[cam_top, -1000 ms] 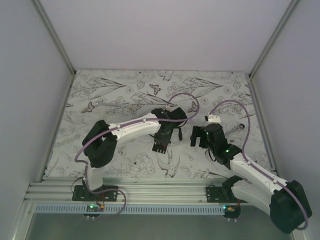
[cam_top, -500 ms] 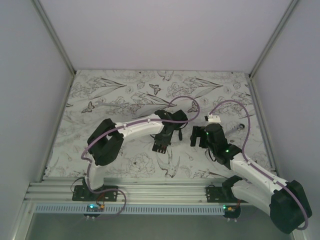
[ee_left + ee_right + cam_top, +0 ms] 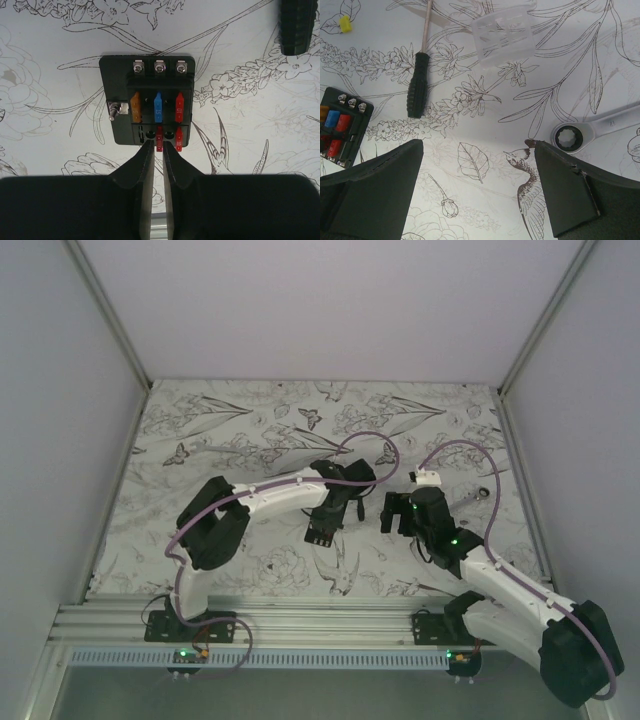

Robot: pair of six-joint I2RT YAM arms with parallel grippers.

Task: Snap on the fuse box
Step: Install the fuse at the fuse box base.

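- fuse box (image 3: 120,90) flat on table (image 3: 250,165); light rigid plastic, may slide; grip side edges.
- left gripper (image 3: 158,146) narrow, pinching red fuse (image 3: 159,140) at box's near edge.
- right gripper (image 3: 477,145) wide, empty.

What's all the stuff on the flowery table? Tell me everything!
black square plastic fuse box: one, black with orange, blue and red fuses, table middle
black-handled screwdriver: one, black grip, beside the box
clear plastic cover: one, see-through, beyond the screwdriver
tiny yellow piece: one, yellow, beyond the box
silver ring wrench: one, silver, right side
flower-printed table: one, white with black drawings, under everything
left claw: one, black, nearly shut at the box's edge
right claw: one, black, open above the table
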